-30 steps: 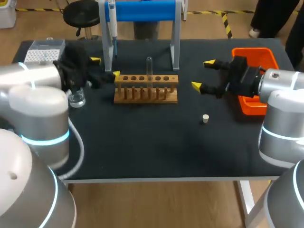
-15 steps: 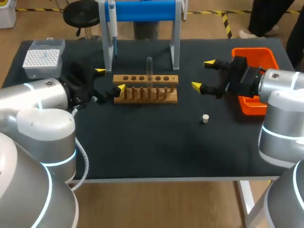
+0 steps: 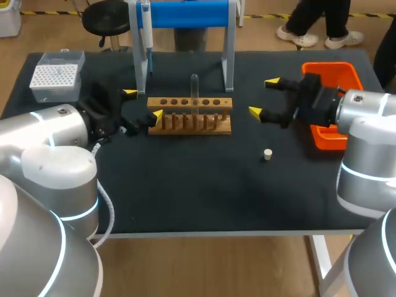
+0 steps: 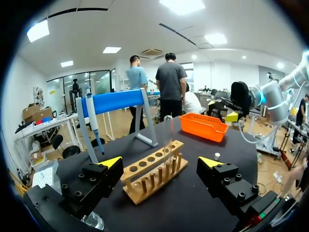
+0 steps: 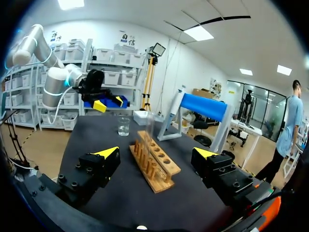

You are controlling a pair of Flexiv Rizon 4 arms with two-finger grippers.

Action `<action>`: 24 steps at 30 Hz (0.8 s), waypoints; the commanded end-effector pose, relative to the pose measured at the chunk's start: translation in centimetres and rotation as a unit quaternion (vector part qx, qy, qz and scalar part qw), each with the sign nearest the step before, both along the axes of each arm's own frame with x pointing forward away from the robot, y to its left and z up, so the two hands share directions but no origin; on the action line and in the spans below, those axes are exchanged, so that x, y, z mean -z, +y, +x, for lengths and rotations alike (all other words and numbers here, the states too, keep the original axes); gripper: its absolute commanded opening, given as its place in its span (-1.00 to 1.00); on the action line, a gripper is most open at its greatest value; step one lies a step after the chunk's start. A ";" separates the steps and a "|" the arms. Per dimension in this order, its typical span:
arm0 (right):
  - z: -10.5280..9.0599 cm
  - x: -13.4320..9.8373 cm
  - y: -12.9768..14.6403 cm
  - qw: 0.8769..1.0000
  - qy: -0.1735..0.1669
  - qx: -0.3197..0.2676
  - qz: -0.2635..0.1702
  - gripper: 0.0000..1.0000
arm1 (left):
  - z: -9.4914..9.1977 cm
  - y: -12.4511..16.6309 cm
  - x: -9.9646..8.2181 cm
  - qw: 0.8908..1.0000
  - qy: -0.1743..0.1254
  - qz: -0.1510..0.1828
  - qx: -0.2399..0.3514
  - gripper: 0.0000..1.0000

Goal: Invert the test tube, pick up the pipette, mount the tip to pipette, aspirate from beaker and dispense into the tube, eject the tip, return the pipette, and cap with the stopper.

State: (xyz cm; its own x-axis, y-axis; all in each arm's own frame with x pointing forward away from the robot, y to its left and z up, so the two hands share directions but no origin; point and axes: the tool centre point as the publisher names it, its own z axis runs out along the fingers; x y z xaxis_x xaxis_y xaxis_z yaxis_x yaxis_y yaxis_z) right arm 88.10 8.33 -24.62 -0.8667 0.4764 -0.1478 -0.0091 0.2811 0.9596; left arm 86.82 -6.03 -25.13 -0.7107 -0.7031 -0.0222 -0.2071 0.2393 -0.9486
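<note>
Beaker (image 4: 94, 221) mostly hidden under my left pincer (image 4: 160, 161); clear glass. Both pincers released, holding nothing. Slender clear test tube (image 4: 168, 133) stands in the slotted wooden rack (image 4: 145, 188), just ahead of my left pincer and farther ahead of my right pincer (image 5: 156, 152). Small pale stopper (image 3: 267, 154) lies near my right pincer.

1 test tube (image 3: 194, 86) in rack (image 3: 190, 119); stopper (image 3: 267, 154) and tray (image 3: 334, 65) to right
</note>
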 end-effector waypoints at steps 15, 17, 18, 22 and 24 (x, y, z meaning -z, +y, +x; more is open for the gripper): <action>4.7 -3.5 3.4 0.974 -0.018 -0.220 0.059 1.00 | -0.1 0.1 0.2 1.000 -0.003 -0.003 0.000 1.00; 4.9 -3.6 4.1 0.967 -0.007 -0.243 0.070 1.00 | -0.1 0.1 0.2 1.000 -0.003 -0.003 0.000 1.00; 5.1 -3.6 4.4 0.965 -0.001 -0.253 0.075 1.00 | -0.1 0.1 0.2 1.000 -0.003 -0.003 0.000 1.00; 5.4 -3.3 5.8 0.956 0.019 -0.278 0.086 1.00 | -0.1 0.1 0.2 1.000 -0.003 -0.003 0.000 1.00; 5.5 -3.0 6.5 0.953 0.026 -0.290 0.086 1.00 | -0.1 0.1 0.2 1.000 -0.003 -0.003 0.000 1.00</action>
State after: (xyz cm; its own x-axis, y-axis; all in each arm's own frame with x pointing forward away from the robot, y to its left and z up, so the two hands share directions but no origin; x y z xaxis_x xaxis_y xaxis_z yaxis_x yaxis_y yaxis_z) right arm 92.38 13.80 -20.98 -0.9908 0.1111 -0.0770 -0.0681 0.0814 0.9944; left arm 86.78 -5.94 -25.19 -0.7107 -0.7031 -0.0228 -0.2040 0.2370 -0.9498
